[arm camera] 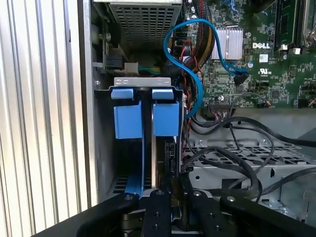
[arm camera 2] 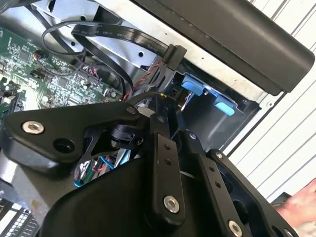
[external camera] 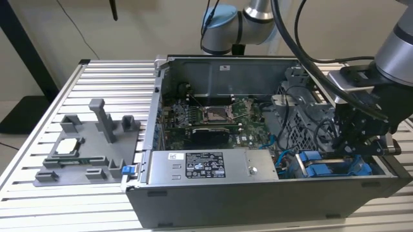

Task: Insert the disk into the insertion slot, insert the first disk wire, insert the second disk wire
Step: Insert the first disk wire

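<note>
At the insertion slot [arm camera: 127, 121], black cables [arm camera: 217, 148] lie beside the end effector [arm camera: 173, 195].

A black label [external camera: 205, 165] dense with white print lies on the silver power supply [external camera: 162, 170] along the front edge of the computer case [external camera: 258, 203] in the exterior view, its lines too small to make out. A white sticker [external camera: 173, 155] sits at the supply's corner, and another white sticker [external camera: 224, 67] marks the case's back wall. In the first wrist view, white lettering [arm camera: 261, 45] and a small white tag [arm camera: 263, 58] stand on the green circuit board [arm camera: 276, 74] beside a silver heat sink [arm camera: 228, 42].
</note>
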### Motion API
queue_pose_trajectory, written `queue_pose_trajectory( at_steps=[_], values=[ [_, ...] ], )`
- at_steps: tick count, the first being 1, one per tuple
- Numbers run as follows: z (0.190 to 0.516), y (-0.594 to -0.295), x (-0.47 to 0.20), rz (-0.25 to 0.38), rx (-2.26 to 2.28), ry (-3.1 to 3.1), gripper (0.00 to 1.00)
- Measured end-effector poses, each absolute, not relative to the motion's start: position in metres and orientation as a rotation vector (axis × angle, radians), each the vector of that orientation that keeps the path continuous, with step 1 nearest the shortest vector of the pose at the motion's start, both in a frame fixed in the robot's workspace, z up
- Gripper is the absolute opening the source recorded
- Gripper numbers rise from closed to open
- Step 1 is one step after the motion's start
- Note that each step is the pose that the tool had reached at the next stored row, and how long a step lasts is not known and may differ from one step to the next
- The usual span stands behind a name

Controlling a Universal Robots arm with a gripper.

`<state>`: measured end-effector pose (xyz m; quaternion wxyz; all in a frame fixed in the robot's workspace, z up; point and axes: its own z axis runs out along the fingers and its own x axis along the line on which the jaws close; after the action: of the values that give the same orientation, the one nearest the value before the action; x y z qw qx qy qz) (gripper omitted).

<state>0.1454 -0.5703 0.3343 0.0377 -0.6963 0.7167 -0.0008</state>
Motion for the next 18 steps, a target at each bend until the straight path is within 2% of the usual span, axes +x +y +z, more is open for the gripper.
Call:
queue_pose_trajectory(
  at_steps=[2, 3, 15, 18],
  values=[
    [0.334, -0.57, 0.145, -0.002, -2.137, 2.199, 0.0],
    [0.335, -0.57, 0.145, -0.002, -2.136, 2.199, 1.0],
    [0.379, -0.57, 0.145, 0.004, -2.133, 2.196, 1.0],
    [0.381, -0.57, 0.146, 0.006, -2.134, 2.197, 1.0]
  ],
)
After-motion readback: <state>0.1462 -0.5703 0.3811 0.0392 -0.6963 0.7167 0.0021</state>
